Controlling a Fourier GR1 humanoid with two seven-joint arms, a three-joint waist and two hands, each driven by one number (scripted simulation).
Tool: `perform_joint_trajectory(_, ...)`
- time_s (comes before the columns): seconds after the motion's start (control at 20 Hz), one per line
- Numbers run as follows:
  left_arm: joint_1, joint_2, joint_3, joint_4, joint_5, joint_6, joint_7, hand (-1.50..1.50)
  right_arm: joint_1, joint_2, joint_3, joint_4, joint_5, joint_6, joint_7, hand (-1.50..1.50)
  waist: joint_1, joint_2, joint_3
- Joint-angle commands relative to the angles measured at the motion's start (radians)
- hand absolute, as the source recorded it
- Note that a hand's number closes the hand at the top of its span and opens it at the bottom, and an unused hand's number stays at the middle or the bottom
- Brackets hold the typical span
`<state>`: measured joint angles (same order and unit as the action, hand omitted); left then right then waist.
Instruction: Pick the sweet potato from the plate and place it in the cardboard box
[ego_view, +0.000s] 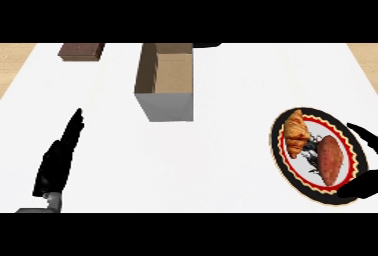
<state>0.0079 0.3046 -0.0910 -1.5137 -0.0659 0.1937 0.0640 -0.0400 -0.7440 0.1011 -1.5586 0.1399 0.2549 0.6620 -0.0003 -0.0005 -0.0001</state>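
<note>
Sweet potato (330, 160): reddish-brown, elongated, tapered, on plate (279, 150) beside croissant (296, 133).

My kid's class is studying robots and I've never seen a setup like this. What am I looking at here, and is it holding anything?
This is a view from the robot's head, looking steeply down at a white counter. The black shape at the left is its left hand, open and resting. Its right hand shows at the right edge, dark fingers curving around a plate without lifting anything yet. On the plate lie a sweet potato and a croissant. Further back stands an open cardboard box, where the sweet potato should go, and a small brown block.
</note>
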Motion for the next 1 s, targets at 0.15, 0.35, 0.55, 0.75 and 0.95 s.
perform_joint_trajectory(0.15, 0.013, -0.042, 0.03, 0.014, -0.046, -0.02, -0.027, 0.0, -0.05, 0.094, -0.05, 0.104, 0.122, 0.05, -0.05, -1.5, 0.003, 0.001, 0.0)
perform_joint_trajectory(0.35, 0.001, -0.024, 0.064, -0.039, -0.022, -0.084, 0.024, 0.0, -0.062, 0.136, -0.067, 0.081, 0.149, 0.086, -0.021, -1.5, 0.002, 0.0, 0.0)
perform_joint_trajectory(0.55, 0.02, -0.029, 0.118, 0.005, -0.026, -0.095, -0.029, 0.0, -0.007, 0.18, -0.102, 0.033, 0.192, 0.084, -0.03, -1.5, 0.001, 0.0, 0.0)
perform_joint_trajectory(0.75, -0.021, -0.043, 0.097, -0.045, -0.065, -0.108, 0.062, 0.0, -0.007, 0.156, -0.186, 0.094, 0.202, 0.12, -0.134, -1.5, 0.0, 0.0, 0.0)
perform_joint_trajectory(0.95, -0.032, -0.059, 0.119, -0.03, -0.076, -0.113, 0.042, 0.0, -0.05, 0.287, -0.106, 0.122, 0.312, 0.045, -0.101, -1.5, 0.002, 0.001, 0.0)
